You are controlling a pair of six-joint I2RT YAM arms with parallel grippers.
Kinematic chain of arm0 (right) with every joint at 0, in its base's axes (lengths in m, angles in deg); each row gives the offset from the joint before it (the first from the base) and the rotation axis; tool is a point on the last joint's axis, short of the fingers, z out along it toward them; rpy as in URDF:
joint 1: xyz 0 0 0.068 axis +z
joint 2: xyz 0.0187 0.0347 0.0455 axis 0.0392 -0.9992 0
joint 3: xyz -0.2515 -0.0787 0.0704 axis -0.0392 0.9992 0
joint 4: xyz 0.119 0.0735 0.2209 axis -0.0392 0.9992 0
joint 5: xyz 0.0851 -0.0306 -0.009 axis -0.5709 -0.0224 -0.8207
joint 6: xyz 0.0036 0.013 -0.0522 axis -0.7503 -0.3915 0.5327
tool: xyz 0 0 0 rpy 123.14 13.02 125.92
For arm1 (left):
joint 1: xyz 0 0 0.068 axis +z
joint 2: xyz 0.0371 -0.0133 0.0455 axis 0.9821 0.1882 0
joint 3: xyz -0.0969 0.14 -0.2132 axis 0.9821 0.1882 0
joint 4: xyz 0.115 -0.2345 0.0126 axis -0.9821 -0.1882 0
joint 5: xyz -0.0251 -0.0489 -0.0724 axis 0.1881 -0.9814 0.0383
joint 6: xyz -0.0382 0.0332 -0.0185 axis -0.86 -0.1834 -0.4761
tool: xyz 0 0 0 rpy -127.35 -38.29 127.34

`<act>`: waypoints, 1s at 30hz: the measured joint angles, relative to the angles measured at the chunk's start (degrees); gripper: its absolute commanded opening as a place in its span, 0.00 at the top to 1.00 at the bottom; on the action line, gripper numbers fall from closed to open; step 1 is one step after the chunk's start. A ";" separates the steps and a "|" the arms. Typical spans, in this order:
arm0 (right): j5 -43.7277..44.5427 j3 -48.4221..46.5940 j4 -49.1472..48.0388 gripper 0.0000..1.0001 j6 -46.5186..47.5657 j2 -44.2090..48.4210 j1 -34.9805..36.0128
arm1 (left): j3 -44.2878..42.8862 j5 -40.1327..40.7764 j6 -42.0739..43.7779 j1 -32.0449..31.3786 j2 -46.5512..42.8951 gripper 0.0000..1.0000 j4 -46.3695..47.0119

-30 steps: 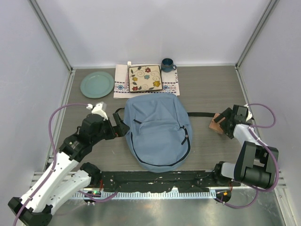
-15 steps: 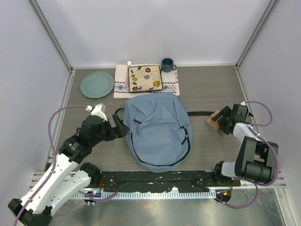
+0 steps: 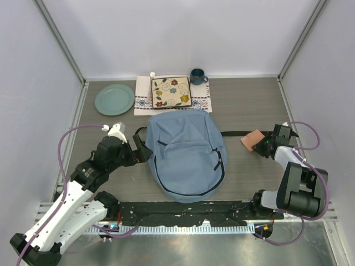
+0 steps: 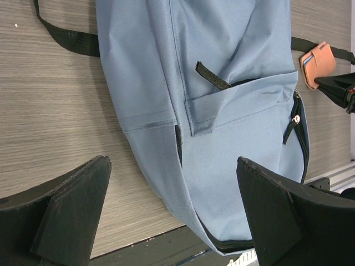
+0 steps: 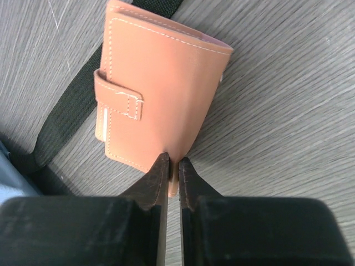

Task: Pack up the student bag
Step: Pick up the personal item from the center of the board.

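Student bag [image 3: 186, 155] – light blue, soft, with dark zip lines – lies flat in the middle of the grey wooden table [image 3: 244, 105], its rounded end toward the lower edge of the overhead view. At the upper left of that view sits a round green plate [image 3: 114, 99]. Below it, the left gripper [image 3: 145, 148] hovers just beside the bag's left edge, its fingers spread wide apart with nothing between them; its wrist view shows the bag's front pocket, a black handle loop [image 4: 211, 76] and a zip pull [image 4: 297, 119] in the gap. Above the bag, touching its top edge, lies an embroidered white cloth mat [image 3: 143, 100] carrying a square floral plate [image 3: 171, 91], and a dark blue mug [image 3: 197, 76] stands at the mat's upper right corner. A black strap [image 3: 236, 133] runs out from the bag's right side. Its far end passes under a tan leather wallet [image 3: 250, 138] with a stitched tab closure. At the right, the right gripper [image 5: 172, 160] is low over the table – its jaws are nearly together, pinched on the wallet's near edge.
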 measured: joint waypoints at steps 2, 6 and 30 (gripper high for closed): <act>0.00 0.02 0.55 0.99 0.07 0.81 0.00 | 0.00 -0.02 -0.02 0.00 0.00 0.00 0.15; -0.02 0.09 2.97 0.99 0.04 3.19 0.00 | 0.00 -0.02 -0.04 0.00 0.00 0.00 0.15; -31.06 -11.78 12.02 0.99 -7.06 28.83 4.83 | -5.62 -9.01 -3.21 0.00 10.47 0.00 14.25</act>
